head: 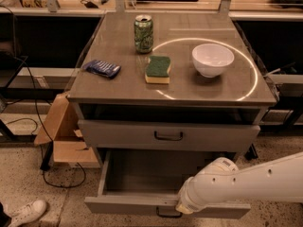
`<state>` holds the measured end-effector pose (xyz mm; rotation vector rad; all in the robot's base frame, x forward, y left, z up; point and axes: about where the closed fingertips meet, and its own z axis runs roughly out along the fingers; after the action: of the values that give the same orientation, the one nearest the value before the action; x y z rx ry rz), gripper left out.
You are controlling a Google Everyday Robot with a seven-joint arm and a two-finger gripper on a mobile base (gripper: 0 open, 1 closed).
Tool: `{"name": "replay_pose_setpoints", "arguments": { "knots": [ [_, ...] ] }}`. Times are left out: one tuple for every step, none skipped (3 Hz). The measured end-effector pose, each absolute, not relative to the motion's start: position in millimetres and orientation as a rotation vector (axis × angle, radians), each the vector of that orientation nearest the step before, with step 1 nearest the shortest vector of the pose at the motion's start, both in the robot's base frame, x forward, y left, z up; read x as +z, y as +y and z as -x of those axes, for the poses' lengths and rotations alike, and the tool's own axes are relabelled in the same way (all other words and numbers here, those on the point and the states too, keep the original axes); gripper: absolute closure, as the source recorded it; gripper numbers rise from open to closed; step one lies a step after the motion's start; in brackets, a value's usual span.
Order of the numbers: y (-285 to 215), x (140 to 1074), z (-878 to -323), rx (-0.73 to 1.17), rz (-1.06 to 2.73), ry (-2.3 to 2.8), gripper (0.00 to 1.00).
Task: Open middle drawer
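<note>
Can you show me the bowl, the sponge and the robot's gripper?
bowl (pixel 212 59): camera view, inside its white hollow.
sponge (pixel 157 68): camera view, middle of its green top.
gripper (pixel 176 211): camera view, where it meets the open middle drawer's (pixel 128 206) front.

Lab, workbenches (pixel 57 9), floor cables (pixel 57 181), tool (pixel 176 210) at drawer (pixel 123 206)

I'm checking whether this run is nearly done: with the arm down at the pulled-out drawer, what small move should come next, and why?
Probably a short retreat: free the tool from the handle and back the arm away. The middle drawer is already pulled well out, its inside in plain view. The tool sits at that drawer's front edge by the handle, mostly hidden behind the arm.
</note>
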<state>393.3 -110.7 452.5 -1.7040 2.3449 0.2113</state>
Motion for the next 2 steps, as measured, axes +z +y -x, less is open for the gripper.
{"name": "replay_pose_setpoints", "arguments": {
  "knots": [
    [-110.7,452.5,-393.3,0.211,1.704,2.345,0.40],
    [-110.7,452.5,-393.3,0.211,1.704,2.345,0.17]
  ]
}}
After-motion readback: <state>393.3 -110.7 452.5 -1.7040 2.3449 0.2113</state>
